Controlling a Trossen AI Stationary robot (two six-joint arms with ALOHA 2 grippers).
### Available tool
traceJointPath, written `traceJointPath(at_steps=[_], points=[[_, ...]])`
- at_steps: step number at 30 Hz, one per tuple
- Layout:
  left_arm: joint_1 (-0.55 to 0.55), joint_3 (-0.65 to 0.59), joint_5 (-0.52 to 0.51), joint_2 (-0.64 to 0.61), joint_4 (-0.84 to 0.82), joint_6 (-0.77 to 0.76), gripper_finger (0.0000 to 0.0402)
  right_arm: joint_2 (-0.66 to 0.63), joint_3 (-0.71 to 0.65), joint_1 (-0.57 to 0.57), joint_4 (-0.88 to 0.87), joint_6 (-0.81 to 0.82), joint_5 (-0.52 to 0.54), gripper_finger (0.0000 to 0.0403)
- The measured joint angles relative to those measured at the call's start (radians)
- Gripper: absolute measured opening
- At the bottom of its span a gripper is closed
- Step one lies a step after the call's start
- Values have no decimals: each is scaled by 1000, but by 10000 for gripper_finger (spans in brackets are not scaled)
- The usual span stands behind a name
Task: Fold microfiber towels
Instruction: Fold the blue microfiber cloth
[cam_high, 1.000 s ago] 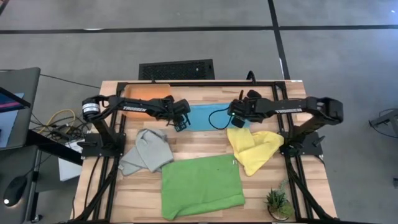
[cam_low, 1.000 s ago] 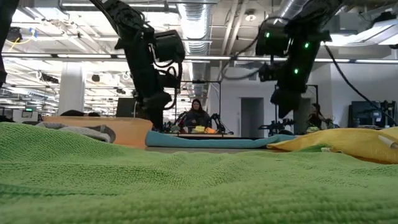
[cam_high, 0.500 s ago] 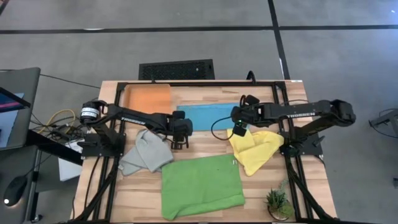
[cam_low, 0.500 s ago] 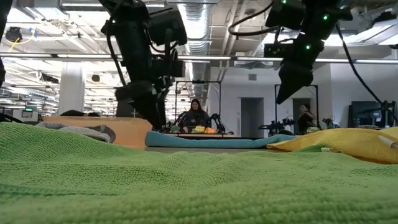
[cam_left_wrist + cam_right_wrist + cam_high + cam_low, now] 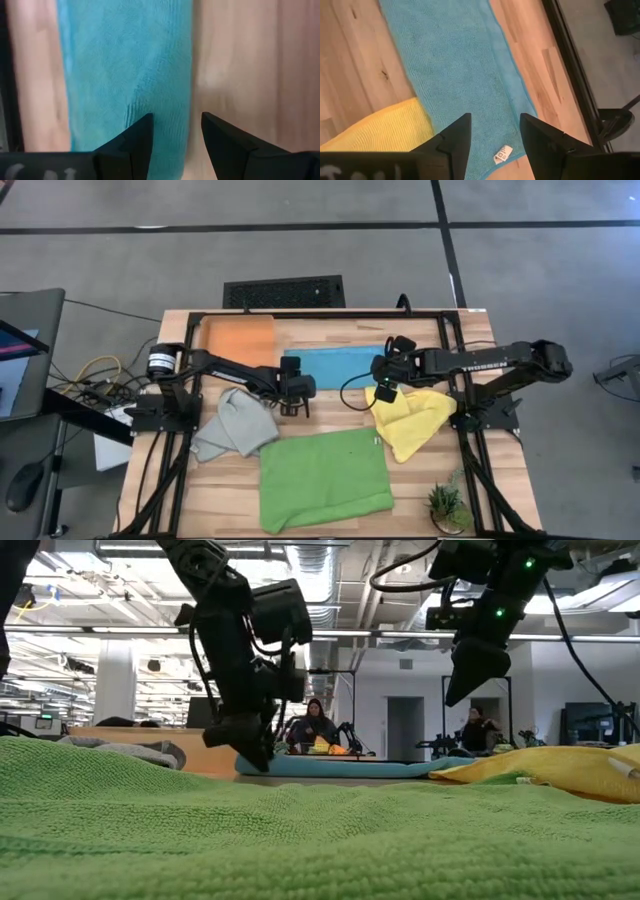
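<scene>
A folded turquoise towel (image 5: 335, 366) lies flat at the far middle of the table, and an orange bin stands at the far left. A grey towel (image 5: 235, 425) and a yellow towel (image 5: 410, 420) lie crumpled. A lime green towel (image 5: 322, 478) is spread flat at the near middle. My left gripper (image 5: 291, 402) is open and empty above the turquoise towel's near edge (image 5: 185, 100) at its left end. My right gripper (image 5: 384, 390) is open and empty above the towel's right end (image 5: 470, 75), higher up (image 5: 462, 690).
A small potted plant (image 5: 445, 505) stands at the near right corner. Black frame rails (image 5: 330, 313) run round the table. Bare wood shows between the turquoise and green towels. People sit in the room behind the table (image 5: 315, 725).
My left gripper has moved toward the table's near edge and come lower beside the turquoise towel's left end. My right gripper has risen off the towel's right end and shifted a little toward the near edge. The turquoise towel lies still.
</scene>
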Motion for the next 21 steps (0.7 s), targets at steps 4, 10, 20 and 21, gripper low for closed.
traceJointPath(at_steps=[4, 10, 20, 21], points=[[-3, 0, 5, -17, -6, -1, 160, 0, 0, 0, 0, 0, 0, 192], [-24, 1, 11, -31, -8, -1, 160, 0, 0, 0, 0, 0, 0, 188], [31, 1, 94, -13, 10, 6, 160, 0, 0, 0, 0, 0, 0, 189], [40, 0, 97, -12, 7, 6, 160, 0, 0, 0, 0, 0, 0, 188]])
